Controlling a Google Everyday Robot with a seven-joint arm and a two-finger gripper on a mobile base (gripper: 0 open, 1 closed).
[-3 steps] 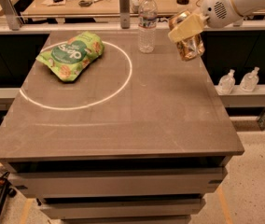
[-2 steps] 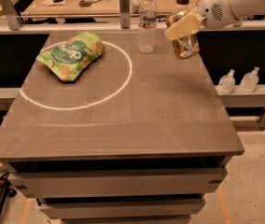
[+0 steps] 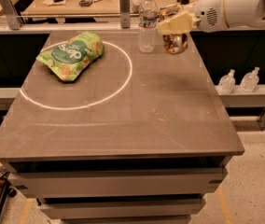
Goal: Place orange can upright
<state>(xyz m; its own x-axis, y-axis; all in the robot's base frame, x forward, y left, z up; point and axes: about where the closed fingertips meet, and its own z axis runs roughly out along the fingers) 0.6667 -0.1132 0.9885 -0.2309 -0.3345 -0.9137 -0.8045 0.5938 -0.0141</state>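
1. orange-gold in its body, the orange can [image 3: 176, 45] is seen roughly upright at the far right of the table [image 3: 160, 111], just beside the water bottle [image 3: 147, 24] and directly under the gripper [image 3: 172, 26].
2. the gripper is held over the can's top. the can is clamped, and its upper part is covered.
3. if the can's base is not flat on the table when the hold is given up, the can could be tipped and sent rolling. the table's right edge is near, so a fall to the floor is judged possible.
4. the can could be dragged over by a sideways pull-away, or knocked against the water bottle, which is tall and could be toppled as well.
5. contact between the can's base and the table cannot be made out; a small gap may be hidden by the viewing angle.
6. the arm [image 3: 235, 6] is cut off at the right border, and the can's top rim is hidden. the chip bag [image 3: 72, 55], lying in the white circle [image 3: 129, 73], is well apart and judged safe.
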